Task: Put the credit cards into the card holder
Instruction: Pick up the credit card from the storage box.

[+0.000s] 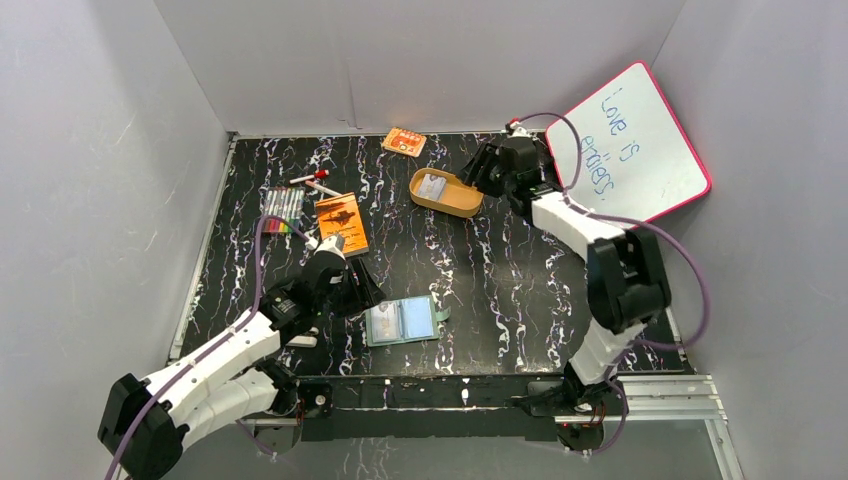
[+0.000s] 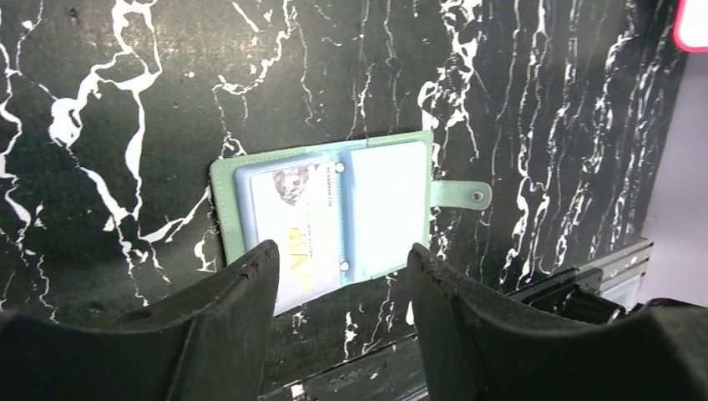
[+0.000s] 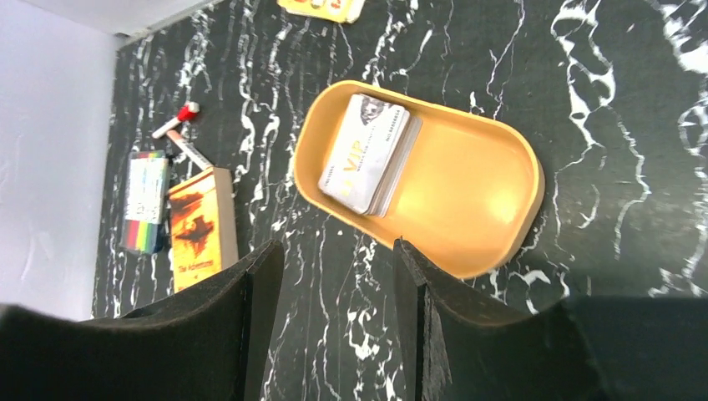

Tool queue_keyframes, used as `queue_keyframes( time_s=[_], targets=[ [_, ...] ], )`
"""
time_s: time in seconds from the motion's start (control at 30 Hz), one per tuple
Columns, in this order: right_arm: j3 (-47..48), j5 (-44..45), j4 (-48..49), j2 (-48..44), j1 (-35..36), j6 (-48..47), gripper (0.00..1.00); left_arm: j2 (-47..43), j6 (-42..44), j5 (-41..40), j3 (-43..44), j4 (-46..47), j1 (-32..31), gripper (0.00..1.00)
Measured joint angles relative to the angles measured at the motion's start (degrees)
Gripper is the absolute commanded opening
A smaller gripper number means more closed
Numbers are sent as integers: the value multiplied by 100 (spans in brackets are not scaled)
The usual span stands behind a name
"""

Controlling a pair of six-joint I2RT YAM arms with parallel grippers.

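Okay, left gripper (image 2: 342,261): jaws spread, nothing between them. The card holder (image 2: 388,200) lies open flat on the table just off its tips, at 4 o'clock seen from above, with one VIP card (image 2: 292,221) in its left pocket. Right gripper (image 3: 334,251): also spread and empty, near the tan tray (image 3: 501,242) at its 8 o'clock, credit cards (image 3: 367,154) stacked in the tray's 9 o'clock end.

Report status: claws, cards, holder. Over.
Left claw open, empty, beside open card holder, one card inside. Right claw open, empty, near credit cards stacked in tan tray. Nothing blocking.
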Motion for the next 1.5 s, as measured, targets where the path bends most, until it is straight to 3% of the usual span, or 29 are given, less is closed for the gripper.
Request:
queue_keyframes(
  time_s=[0.3,0.6,0.9,1.5],
  targets=[
    [953,-280,4,1812,57,579,67,160,63,-118,26,-144,0,56],
    [2188,11,-310,2761,280,616,69,186,48,-127,24,-120,0,56],
    [2581,520,-839,3141,354,610,68,350,15,-149,24,-116,0,56],
    [2994,562,-1150,3471,391,424,57,455,17,-208,24,-118,0,56]
  ],
)
